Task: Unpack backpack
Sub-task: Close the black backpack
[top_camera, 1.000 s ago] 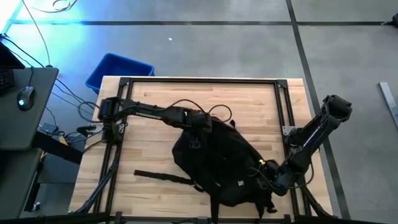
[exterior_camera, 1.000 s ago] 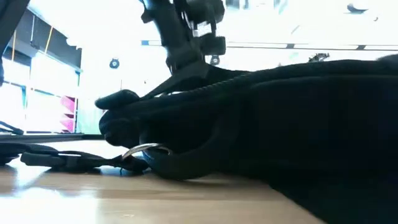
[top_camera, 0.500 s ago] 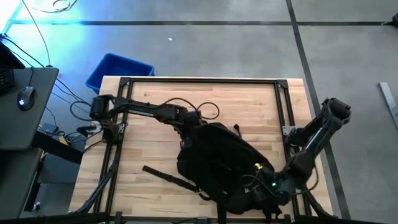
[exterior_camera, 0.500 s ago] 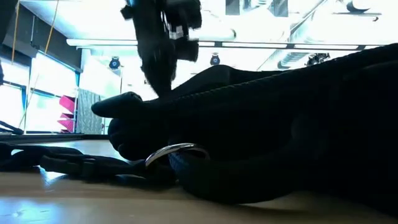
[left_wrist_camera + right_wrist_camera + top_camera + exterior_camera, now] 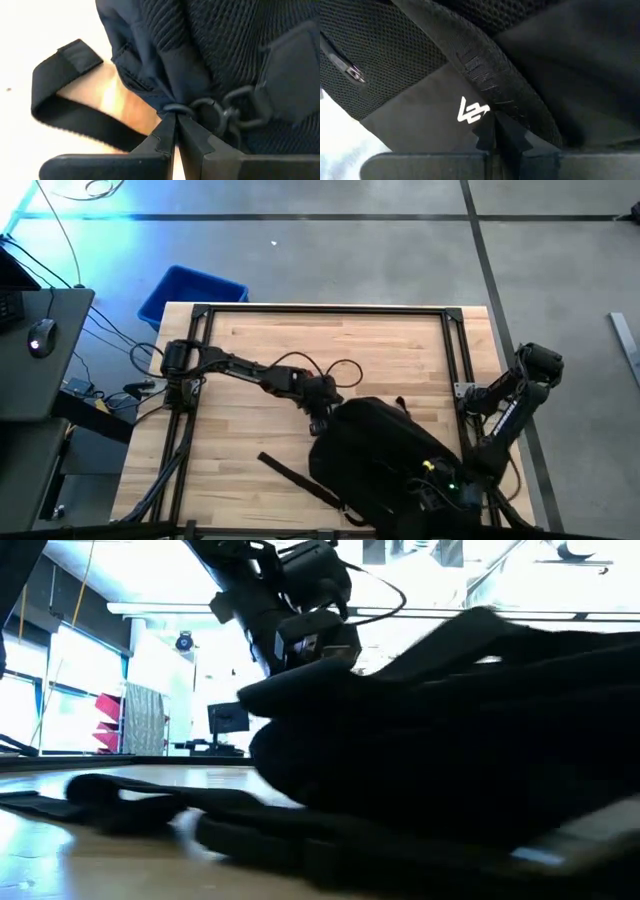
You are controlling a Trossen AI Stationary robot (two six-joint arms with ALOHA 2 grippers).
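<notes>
Soft, floppy backpack (image 5: 385, 455); best gripped by rings or strap. Left gripper (image 5: 175, 120) pinched on ring (image 5: 176, 108); right gripper (image 5: 495, 131) closed against fabric.

The left arm's dark two-finger gripper (image 5: 174, 116) reaches from the table's left side toward the middle, its fingers pressed together at the tips. The right arm folds down at the table's right edge, its dark two-finger gripper (image 5: 495, 131) low near the front right corner, fingers likewise closed tight against each other.
</notes>
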